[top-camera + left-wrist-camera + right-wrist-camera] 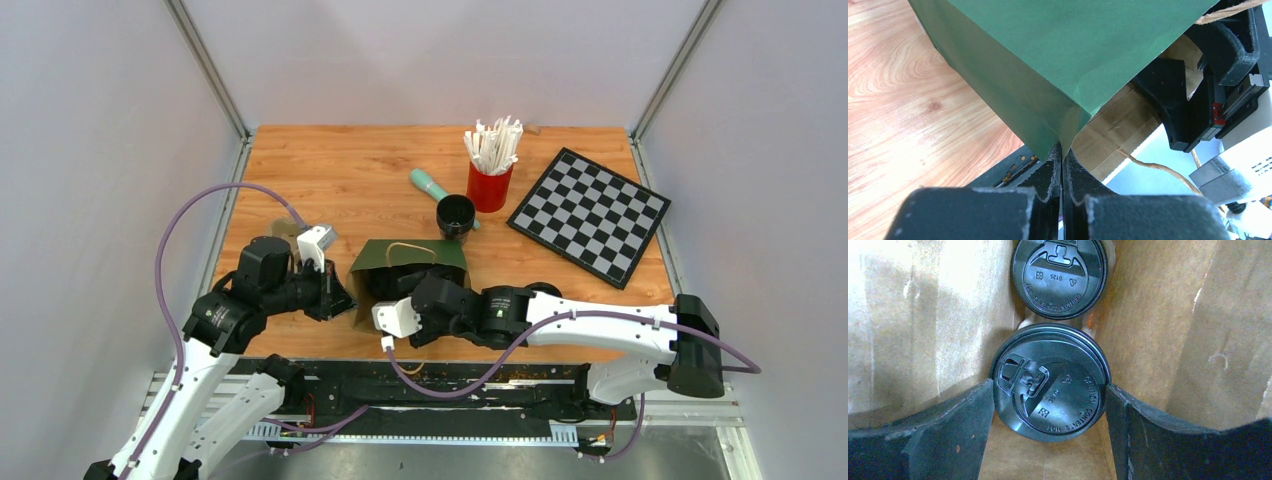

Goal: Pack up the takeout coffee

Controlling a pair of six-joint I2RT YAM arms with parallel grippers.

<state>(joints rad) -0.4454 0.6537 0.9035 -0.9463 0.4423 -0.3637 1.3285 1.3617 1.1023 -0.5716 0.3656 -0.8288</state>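
Observation:
A green paper bag (400, 260) with a brown inside sits near the table's front edge. My left gripper (1062, 150) is shut on the bag's rim corner (1068, 125), and in the top view it (338, 297) is at the bag's left side. My right gripper (1050, 390) reaches into the bag (908, 315). Its two fingers (948, 430) touch either side of a black-lidded coffee cup (1050, 382). A second lidded coffee cup (1059, 275) stands deeper in the bag, right behind the first. From above, both cups are hidden by the bag.
A red cup of wrapped straws (490, 175) stands at the back, with an open black cup (456, 215) and a teal stick-like object (430, 184) beside it. A chessboard (590, 213) lies at the right. Side walls close in the table.

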